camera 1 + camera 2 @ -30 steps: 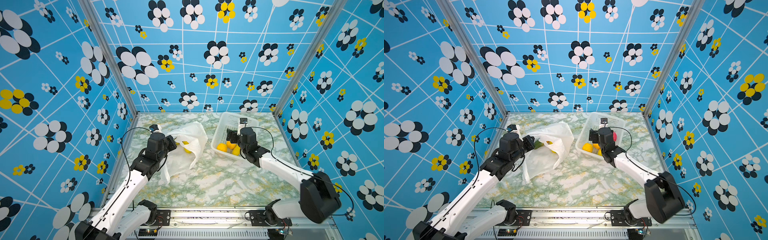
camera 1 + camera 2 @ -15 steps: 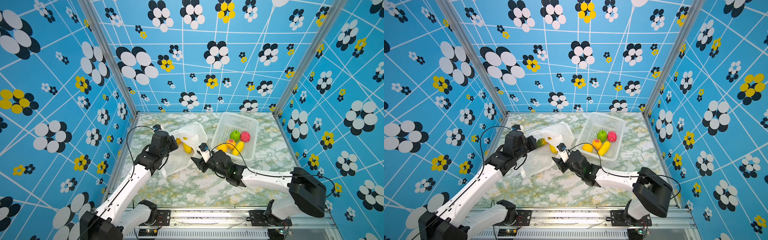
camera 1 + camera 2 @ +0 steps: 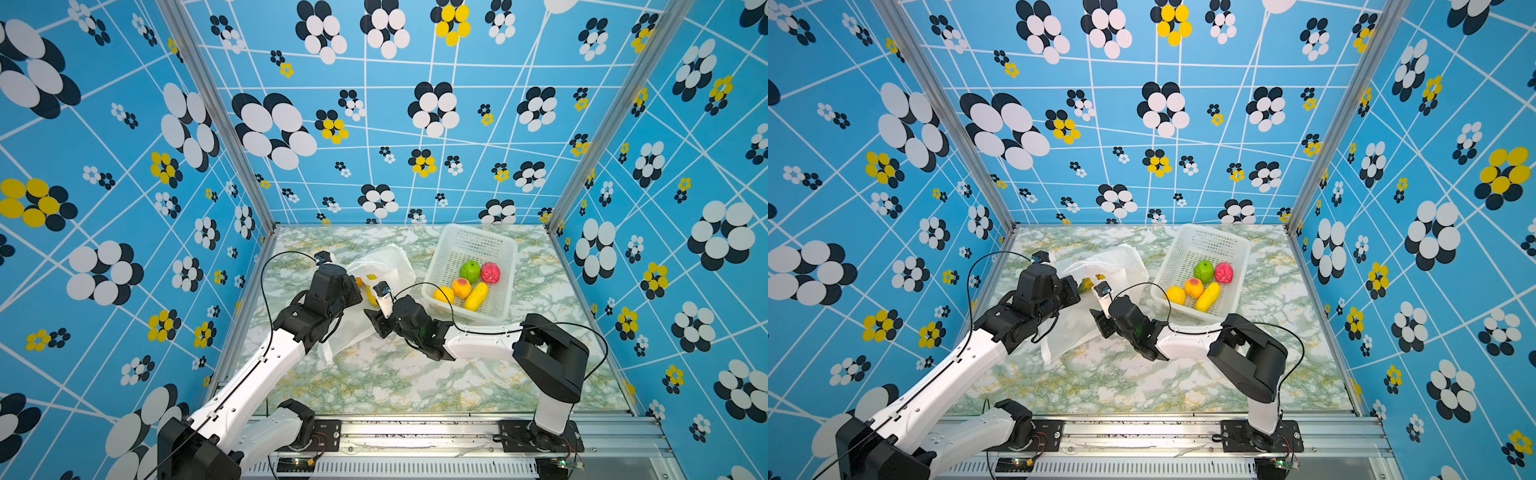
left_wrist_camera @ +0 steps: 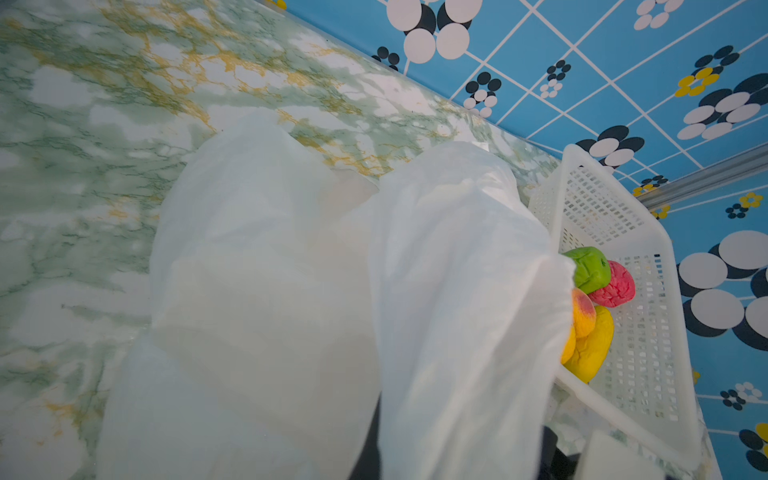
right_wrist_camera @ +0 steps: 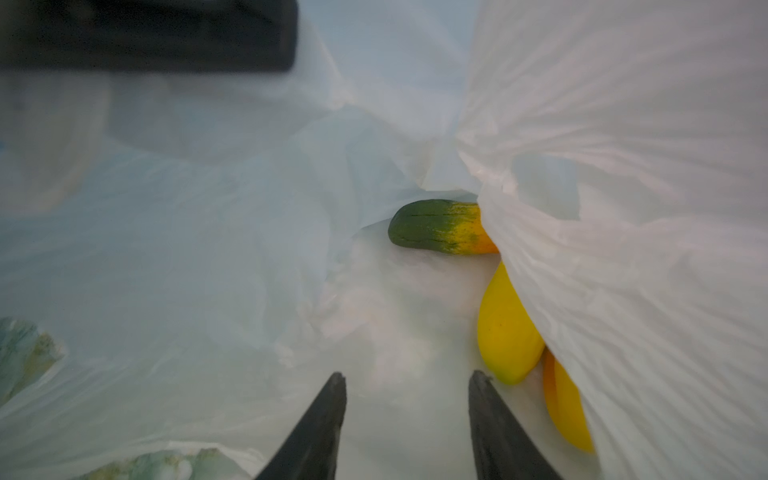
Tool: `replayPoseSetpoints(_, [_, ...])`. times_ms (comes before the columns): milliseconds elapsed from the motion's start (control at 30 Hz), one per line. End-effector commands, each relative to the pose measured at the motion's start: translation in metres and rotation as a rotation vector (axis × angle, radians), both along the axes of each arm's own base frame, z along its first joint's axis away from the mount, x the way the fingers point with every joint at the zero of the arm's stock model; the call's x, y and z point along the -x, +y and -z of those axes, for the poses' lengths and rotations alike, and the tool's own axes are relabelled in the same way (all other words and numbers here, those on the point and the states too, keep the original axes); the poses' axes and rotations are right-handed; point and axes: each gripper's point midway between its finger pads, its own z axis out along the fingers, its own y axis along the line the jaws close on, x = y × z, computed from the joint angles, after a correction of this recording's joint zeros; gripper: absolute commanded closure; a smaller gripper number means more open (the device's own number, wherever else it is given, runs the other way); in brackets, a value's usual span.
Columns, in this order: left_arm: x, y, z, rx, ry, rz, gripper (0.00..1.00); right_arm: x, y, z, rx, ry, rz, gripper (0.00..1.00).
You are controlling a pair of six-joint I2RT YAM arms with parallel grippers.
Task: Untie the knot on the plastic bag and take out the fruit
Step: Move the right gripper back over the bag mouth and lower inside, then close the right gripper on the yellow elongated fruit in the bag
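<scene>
- Bag [image 3: 390, 259] lies on the table [image 3: 415, 374], left of centre, with its mouth open.
- Left gripper [image 3: 351, 291] is at the mouth's left edge, jaws closed on bag film.
- Right gripper [image 5: 407, 378] is inside the mouth, jaws apart, with nothing between them.
- Fruit [image 5: 505, 328]: three show in the bag, one green-tipped and two yellow, just beyond the right fingertips.
- Five more fruit lie in the basket [image 3: 478, 249], far right.

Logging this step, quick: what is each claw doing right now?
Left claw: closed, pinching the plastic bag by its edge.
Right claw: open, empty, reaching into the bag's mouth.
</scene>
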Motion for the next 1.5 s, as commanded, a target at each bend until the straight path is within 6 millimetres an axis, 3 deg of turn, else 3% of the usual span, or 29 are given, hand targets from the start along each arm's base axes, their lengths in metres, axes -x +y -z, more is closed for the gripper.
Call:
replayPoseSetpoints(0, [0.000, -0.004, -0.026, -0.023, -0.066, 0.001, 1.00, -0.020, -0.009, 0.015, 0.099, 0.012, 0.132, 0.45])
replayPoseSetpoints(233, [0.006, -0.016, -0.035, 0.003, -0.121, 0.032, 1.00, -0.046, -0.025, 0.042, 0.192, 0.038, 0.260, 0.33])
replayPoseSetpoints(400, [0.008, -0.015, -0.042, -0.005, -0.131, 0.027, 1.00, -0.065, -0.048, 0.047, 0.193, 0.089, 0.324, 0.25])
replayPoseSetpoints(533, [0.005, -0.016, -0.033, -0.009, -0.125, 0.021, 1.00, -0.063, -0.037, 0.058, 0.210, 0.107, 0.248, 0.15])
replayPoseSetpoints(867, [0.004, -0.014, -0.033, -0.016, -0.124, 0.015, 1.00, -0.080, -0.014, 0.083, 0.330, 0.135, 0.196, 0.11])
replayPoseSetpoints(1000, [0.005, -0.014, -0.038, -0.026, -0.113, 0.017, 1.00, -0.091, -0.011, 0.108, 0.401, 0.172, 0.215, 0.10])
replayPoseSetpoints(1033, [0.005, -0.014, -0.037, -0.024, -0.116, 0.018, 1.00, -0.091, -0.012, 0.118, 0.422, 0.189, 0.213, 0.11])
replayPoseSetpoints(1100, [0.005, -0.013, -0.034, -0.020, -0.122, 0.016, 1.00, -0.099, -0.003, 0.117, 0.415, 0.188, 0.206, 0.14])
replayPoseSetpoints(1200, [0.005, -0.012, -0.033, -0.024, -0.117, 0.011, 1.00, -0.100, -0.002, 0.124, 0.438, 0.197, 0.197, 0.26])
replayPoseSetpoints(1400, [0.004, -0.010, -0.032, -0.031, -0.117, 0.000, 1.00, -0.093, 0.002, 0.103, 0.374, 0.177, 0.152, 0.48])
replayPoseSetpoints(1467, [0.002, -0.007, -0.026, -0.031, -0.103, -0.013, 1.00, -0.084, -0.004, 0.105, 0.371, 0.185, 0.134, 0.54])
